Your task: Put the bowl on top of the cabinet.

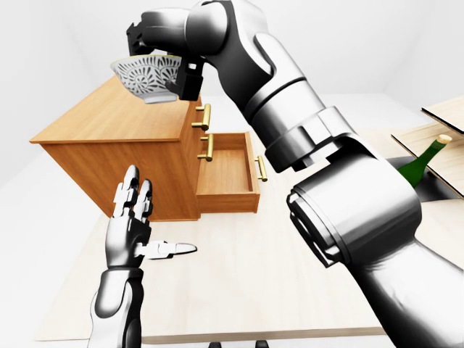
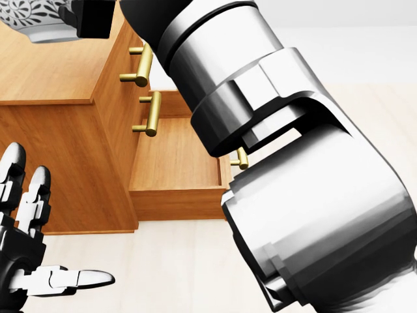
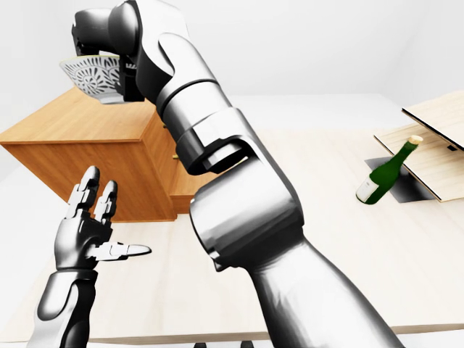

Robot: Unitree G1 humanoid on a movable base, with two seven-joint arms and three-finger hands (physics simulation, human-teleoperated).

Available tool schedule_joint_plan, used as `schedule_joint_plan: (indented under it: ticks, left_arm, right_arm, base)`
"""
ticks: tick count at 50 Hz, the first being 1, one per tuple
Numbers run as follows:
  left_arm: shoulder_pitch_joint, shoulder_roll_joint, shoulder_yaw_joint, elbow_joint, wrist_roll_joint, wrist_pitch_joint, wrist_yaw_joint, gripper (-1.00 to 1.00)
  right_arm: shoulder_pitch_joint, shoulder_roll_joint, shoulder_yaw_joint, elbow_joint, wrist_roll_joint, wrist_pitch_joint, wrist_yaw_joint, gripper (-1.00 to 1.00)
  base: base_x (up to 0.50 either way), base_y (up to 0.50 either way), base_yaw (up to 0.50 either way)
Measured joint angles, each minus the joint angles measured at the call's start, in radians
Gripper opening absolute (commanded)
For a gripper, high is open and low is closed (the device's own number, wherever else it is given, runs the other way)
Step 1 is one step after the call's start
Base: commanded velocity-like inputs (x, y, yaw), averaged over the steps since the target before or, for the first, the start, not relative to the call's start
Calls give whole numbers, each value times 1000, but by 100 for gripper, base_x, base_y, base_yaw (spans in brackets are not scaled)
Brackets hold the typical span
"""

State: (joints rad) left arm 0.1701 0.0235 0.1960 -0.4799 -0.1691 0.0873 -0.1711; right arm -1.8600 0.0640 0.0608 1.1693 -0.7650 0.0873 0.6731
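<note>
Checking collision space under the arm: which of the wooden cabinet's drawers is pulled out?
The lowest drawer of the wooden cabinet is open, its tray empty. The two above stay flush; only their brass handles project.

Bright, even, diffuse light fills all three renders, washing the far walls and floor to a near-white with almost no visible seams. Shadows are soft and faint: a dim shade lies inside the open drawer (image 1: 226, 172) and on the cabinet (image 1: 119, 148) side faces, while broad white highlights streak the right arm's (image 3: 239, 210) glossy metal shells. Everything is sharp near and far, with no blur or glare; only slight wide-angle stretching enlarges the near arm.
</note>
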Motion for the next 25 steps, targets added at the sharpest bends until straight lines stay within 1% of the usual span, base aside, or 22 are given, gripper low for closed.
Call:
schedule_joint_plan:
  ticks: [13, 25]
  left_arm:
    - [0, 0, -3, 1, 2, 0, 1, 100]
    - [0, 1, -1, 0, 0, 0, 0, 100]
  right_arm:
    - [-6, 13, -7, -2, 37, 0, -14, -100]
    - [30, 35, -2, -1, 61, 0, -33, -100]
  base:
    - [0, 0, 0]
    - [0, 0, 0]
